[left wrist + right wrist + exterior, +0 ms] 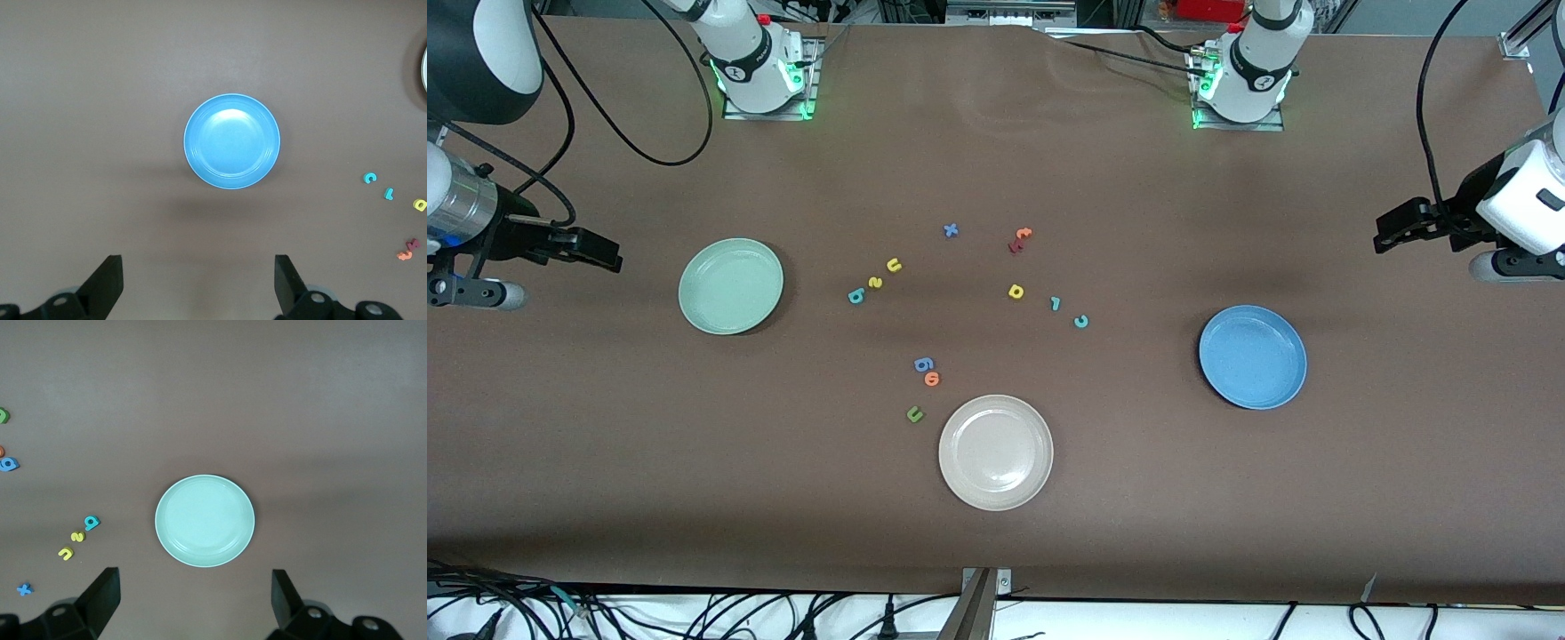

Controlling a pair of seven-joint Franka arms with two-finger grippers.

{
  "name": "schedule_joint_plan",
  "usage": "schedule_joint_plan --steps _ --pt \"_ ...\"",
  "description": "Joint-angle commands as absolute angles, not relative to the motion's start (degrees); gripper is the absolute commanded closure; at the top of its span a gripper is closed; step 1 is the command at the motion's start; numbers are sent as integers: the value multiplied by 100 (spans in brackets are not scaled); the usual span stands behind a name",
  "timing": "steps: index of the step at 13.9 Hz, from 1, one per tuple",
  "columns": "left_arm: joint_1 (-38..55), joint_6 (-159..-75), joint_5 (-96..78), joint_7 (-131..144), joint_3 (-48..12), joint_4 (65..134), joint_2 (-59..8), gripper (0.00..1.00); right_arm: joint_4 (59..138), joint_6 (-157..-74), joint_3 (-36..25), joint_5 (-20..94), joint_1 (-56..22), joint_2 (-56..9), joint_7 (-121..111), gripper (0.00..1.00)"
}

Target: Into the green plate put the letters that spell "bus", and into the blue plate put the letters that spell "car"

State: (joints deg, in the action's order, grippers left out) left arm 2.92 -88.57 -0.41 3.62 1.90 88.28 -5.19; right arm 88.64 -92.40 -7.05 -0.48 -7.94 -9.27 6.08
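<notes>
Closest to the front camera sits the beige-white plate [996, 452], near the middle of the brown table [605, 498]. Just beside it, a bit farther up, are a dark green u [914, 413], an orange letter [932, 379] and a blue 6-like piece [923, 364].

Farther up, toward the left arm's end, lies the blue plate [1253, 356]. Nothing is in it. Toward the right arm's end lies the green plate [730, 285], and nothing is in it too.

Between the two plates lie the small letters. The teal c [1080, 322], the thin teal r [1055, 304] and the yellow a [1016, 291] sit in a short row on the table, nearer the blue plate. The teal b [855, 296], the yellow s [875, 283] and the yellow u [894, 265] sit in another short row, nearer the green plate. Farthest from the camera are a blue x [951, 230] and an orange and dark red pair [1019, 239] touching each other.

The left gripper [1392, 233] hangs in the air past the blue plate, at its end of the table, fingers spread wide and holding nothing. The right gripper [605, 253] hangs past the green plate at its end, fingers also wide, with nothing in them.
</notes>
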Motion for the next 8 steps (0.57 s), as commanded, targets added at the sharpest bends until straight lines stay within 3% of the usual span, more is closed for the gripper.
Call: schedule_joint_plan --steps 1,8 --pt "255 -8807 -158 299 193 8745 -536 0 8833 -9220 -703 26 -809 -923 659 0" --pt "325 -8807 -167 325 185 8745 -545 0 8833 -9220 -703 26 -809 -923 659 0"
